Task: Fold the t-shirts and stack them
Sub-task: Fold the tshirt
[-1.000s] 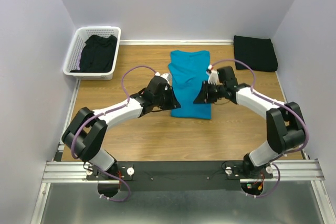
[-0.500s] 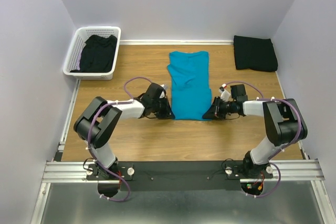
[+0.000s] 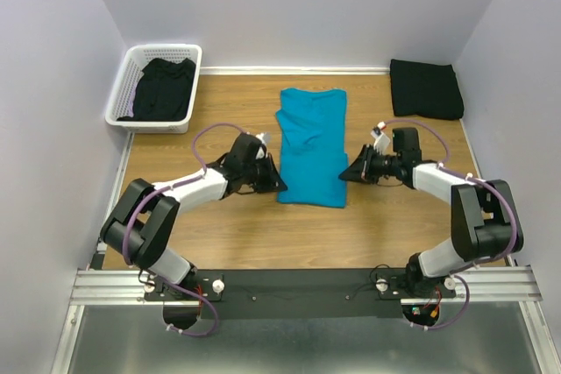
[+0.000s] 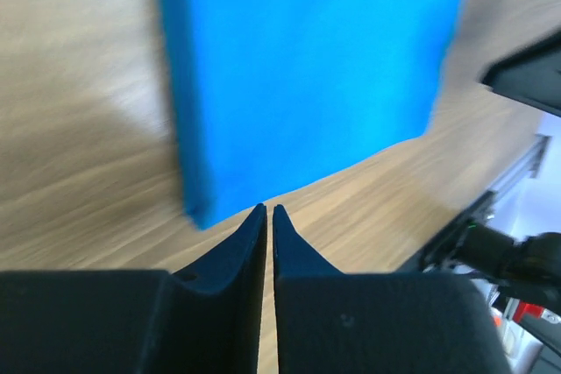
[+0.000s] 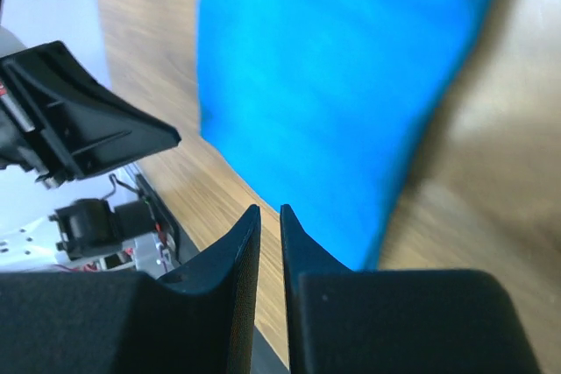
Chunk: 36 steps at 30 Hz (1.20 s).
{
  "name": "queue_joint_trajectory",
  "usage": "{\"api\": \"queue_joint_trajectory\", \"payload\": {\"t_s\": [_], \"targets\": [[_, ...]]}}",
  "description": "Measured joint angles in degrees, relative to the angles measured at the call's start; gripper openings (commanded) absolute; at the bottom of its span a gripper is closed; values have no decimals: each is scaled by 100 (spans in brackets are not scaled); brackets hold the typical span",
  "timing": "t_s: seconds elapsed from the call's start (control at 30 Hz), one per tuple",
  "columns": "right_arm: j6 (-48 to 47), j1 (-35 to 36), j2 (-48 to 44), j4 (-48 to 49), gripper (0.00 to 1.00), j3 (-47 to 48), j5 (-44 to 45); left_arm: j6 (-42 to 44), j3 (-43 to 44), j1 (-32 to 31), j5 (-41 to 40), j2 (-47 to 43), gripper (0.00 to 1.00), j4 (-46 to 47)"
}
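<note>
The bright teal t-shirt (image 3: pixel 312 144) lies folded into a long strip on the middle of the wooden table. My left gripper (image 3: pixel 279 186) is shut and empty, low at the shirt's near left corner; in the left wrist view its tips (image 4: pixel 269 208) sit just off the teal shirt's corner (image 4: pixel 307 67). My right gripper (image 3: pixel 344 174) is shut and empty at the shirt's right edge; in the right wrist view its tips (image 5: pixel 270 209) sit at the teal shirt's edge (image 5: pixel 333 85). A folded black t-shirt (image 3: pixel 426 88) lies at the back right. Another black t-shirt (image 3: pixel 164 85) lies in the basket.
A white lattice basket (image 3: pixel 124 94) stands at the back left corner. Pale walls close in the table on the left, back and right. The black mounting rail (image 3: pixel 298 285) with both arm bases runs along the near edge.
Both grippers went from over the shirt down to its near hem, then drew slightly apart. The shirt now lies flatter, with its near edge a little closer to me.
</note>
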Motion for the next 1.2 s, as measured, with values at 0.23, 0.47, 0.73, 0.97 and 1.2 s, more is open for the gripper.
{"api": "queue_joint_trajectory", "payload": {"t_s": [0.23,0.47,0.73,0.97,1.2], "targets": [[26,0,726,188,22,1067,-39,256,1401,101,-26,313,16,-50],[63,-50,2181,549,22,1875,-44,621,2793,494,24,2223,16,17],[186,-308,2796,863,25,1965,-260,750,3029,778,179,2896,23,-85],[92,-267,2039,426,58,1775,96,866,2496,782,-144,2061,49,-468],[-245,391,114,-791,76,1663,1261,1047,1814,490,-1700,-136,49,-1296]]}}
